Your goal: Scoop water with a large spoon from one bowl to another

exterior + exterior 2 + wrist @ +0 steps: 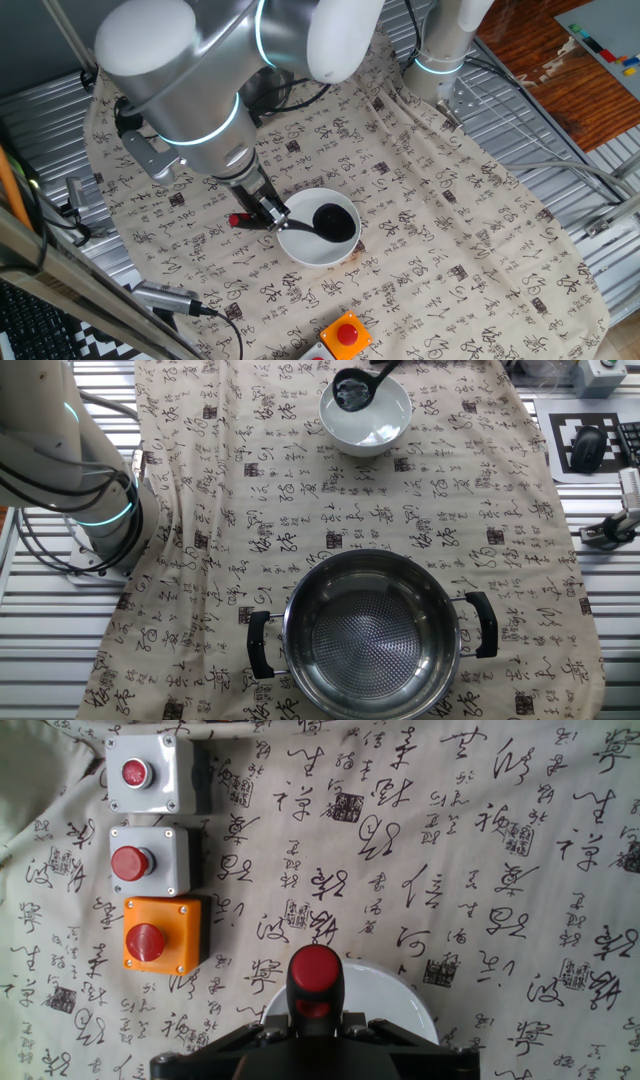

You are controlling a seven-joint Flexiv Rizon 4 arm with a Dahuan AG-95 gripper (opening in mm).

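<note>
On the left in one fixed view we see our big silver arm (190, 90) reaching down over the cloth (450, 230) with black writing on it. Our gripper (262, 212) sits at the end of the arm, just left of the white bowl (318, 245). Its two fingers are closed tight on the handle of the ladle (330, 222). The red end of the handle sticks out to the left of the fingers. The round black scoop is held above the white bowl, to the right of the gripper. Lower down, near the bottom edge, an orange box with a red button (345, 335) rests on the cloth.

In the other fixed view, the arm's base (95, 510) stands at the far left. In the middle, near the bottom, sits the shiny steel pot (370, 630) with two black handles. We see no water in it. The white bowl (366, 422) is at the top, well apart from the pot. The scoop of the ladle (353, 390) is over the bowl's far side, and it looks wet and shiny inside.

In the hand view, three button boxes line up on the left: a grey box (148, 775) on top, a second grey box (150, 862) under it, and the orange box (162, 934) lowest. Right of them, at the bottom middle, the red end of the handle (316, 975) points up at us, with the bowl's white rim (400, 1005) behind it.
</note>
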